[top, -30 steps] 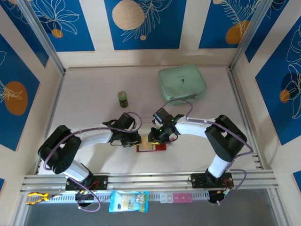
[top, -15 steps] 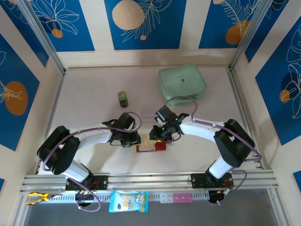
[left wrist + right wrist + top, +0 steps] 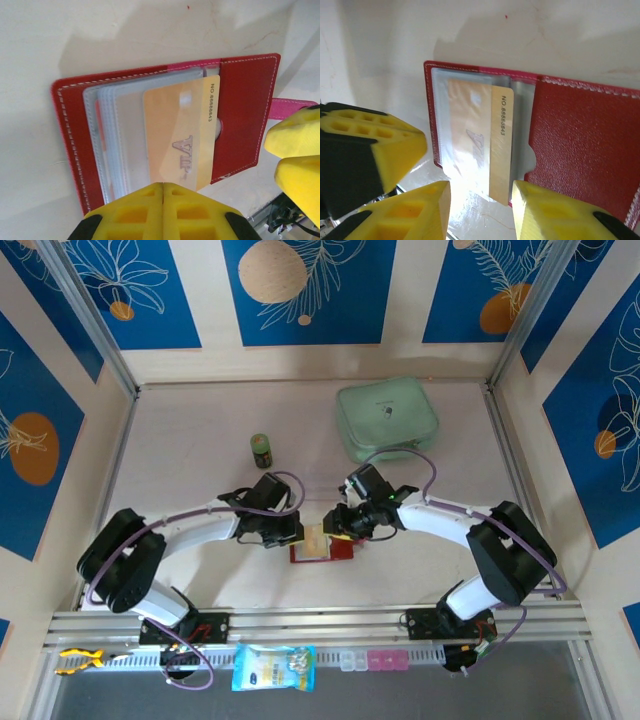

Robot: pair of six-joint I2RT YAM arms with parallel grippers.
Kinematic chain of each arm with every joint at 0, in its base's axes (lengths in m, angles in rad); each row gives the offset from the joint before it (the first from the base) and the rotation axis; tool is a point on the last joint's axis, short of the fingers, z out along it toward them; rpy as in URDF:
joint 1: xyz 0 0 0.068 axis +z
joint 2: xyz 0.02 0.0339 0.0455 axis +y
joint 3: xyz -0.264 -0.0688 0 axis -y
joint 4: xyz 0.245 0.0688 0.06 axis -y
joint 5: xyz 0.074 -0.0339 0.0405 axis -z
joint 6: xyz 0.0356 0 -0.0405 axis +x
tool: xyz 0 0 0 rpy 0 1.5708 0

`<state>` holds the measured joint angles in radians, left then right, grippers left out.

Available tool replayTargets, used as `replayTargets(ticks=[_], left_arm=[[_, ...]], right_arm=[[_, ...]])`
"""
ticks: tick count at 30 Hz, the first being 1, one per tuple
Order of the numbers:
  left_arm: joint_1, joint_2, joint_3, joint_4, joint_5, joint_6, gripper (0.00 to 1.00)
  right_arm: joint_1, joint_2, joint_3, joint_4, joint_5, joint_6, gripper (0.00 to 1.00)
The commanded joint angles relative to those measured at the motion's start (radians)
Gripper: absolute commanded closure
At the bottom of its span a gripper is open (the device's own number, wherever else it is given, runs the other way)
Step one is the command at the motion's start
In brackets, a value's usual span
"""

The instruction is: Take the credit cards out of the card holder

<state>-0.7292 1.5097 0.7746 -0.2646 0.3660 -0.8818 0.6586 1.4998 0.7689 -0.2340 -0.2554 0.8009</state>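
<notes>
A pale tabletop [image 3: 200, 420] sat enclosed by cream walls [image 3: 403, 300] carrying blue panels [image 3: 345, 325] with leaf and orange-circle prints; aluminium rails [image 3: 320, 622] ran along its near edge.

My left arm [image 3: 190, 528] and right arm [image 3: 445, 518] curve inward, so my left hand [image 3: 283, 532] and right hand [image 3: 337, 524] nearly meet. Left fingers [image 3: 145, 210] are pressed together; right fingers [image 3: 420, 210] stand apart.
</notes>
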Motion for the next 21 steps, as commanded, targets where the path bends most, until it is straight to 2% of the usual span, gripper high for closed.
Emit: replayTargets(ticks=[1, 3, 21], left_arm=[[-0.018, 0.025, 0.034, 0.010, 0.028, 0.006, 0.96], [-0.019, 0.031, 0.034, 0.006, 0.021, 0.007, 0.96], [-0.024, 0.077, 0.013, -0.027, -0.021, 0.031, 0.97]], right_arm=[[-0.019, -0.022, -0.039, 0.051, -0.052, -0.015, 0.67], [-0.023, -0.017, -0.043, 0.037, -0.021, -0.021, 0.70], [-0.057, 0.120, -0.116, 0.250, -0.158, -0.034, 0.78]])
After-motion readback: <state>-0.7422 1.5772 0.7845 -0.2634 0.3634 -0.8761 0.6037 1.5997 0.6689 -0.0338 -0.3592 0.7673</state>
